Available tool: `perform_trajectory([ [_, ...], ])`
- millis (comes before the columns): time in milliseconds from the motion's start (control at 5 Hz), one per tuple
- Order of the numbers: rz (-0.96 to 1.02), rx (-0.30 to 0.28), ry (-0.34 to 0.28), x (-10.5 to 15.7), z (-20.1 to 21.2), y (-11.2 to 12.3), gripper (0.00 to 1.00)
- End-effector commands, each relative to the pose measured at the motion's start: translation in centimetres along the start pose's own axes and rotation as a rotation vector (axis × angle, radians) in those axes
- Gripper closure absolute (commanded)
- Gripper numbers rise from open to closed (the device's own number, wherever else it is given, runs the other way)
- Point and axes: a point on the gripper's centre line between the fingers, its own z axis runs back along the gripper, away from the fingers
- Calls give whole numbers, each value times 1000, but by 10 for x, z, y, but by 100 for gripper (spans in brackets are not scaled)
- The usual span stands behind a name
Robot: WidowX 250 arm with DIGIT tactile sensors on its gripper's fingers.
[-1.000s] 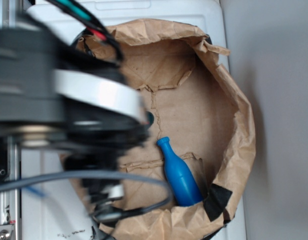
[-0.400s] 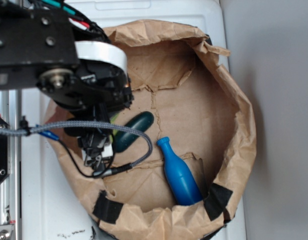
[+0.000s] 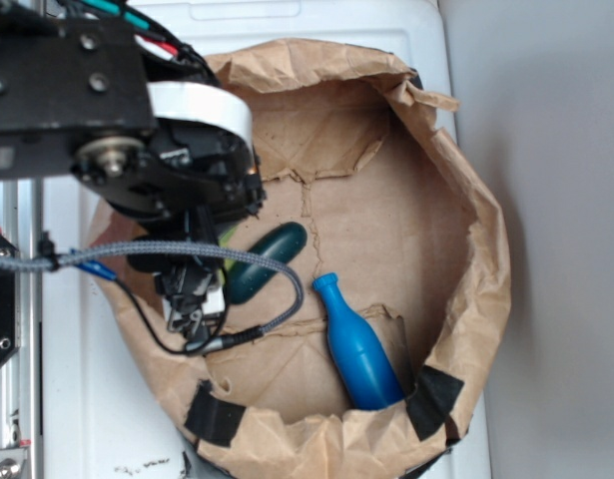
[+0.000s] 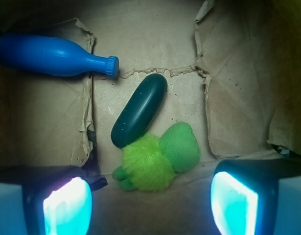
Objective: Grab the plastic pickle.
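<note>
Seen from the wrist, the blue bottle (image 4: 52, 54) lies along the top-left part of the paper bag's floor (image 4: 155, 29), its cap pointing right. Just right of the cap, the plastic pickle (image 4: 139, 110) lies aslant near the middle of the floor, upper end toward the bottle's cap but apart from it, lower end touching the fuzzy green plush toy (image 4: 157, 157). The claw (image 4: 150, 203) hangs above the bag's floor with its two fingers spread wide — one at the lower left, one at the lower right — and nothing between them. The toy sits closest to the gap; the pickle is a little farther up the floor.

In the exterior view the arm covers the bag's left side, and the pickle (image 3: 267, 261) shows just beyond it, the bottle (image 3: 358, 347) toward the bag's bottom-right edge.

The likeliest trouble, as I judge it: a straight descent from here would close on the plush rather than the pickle, or catch both, since they touch. The pickle looks smooth and rounded — a grip near its end or off its axis could squirt it sideways toward the bottle. Torn paper flaps on the floor might also snag a finger.

No brand, label or legible writing shows on anything.
</note>
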Motion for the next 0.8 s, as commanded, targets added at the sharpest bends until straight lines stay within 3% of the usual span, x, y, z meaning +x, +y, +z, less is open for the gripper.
perform_trajectory([
  [0,-1,3,-37,4,8,3,0],
  [200,-12,32,-89,24,-13,-9,0],
  [600,-8,79,-132,64,-58,-23,0],
])
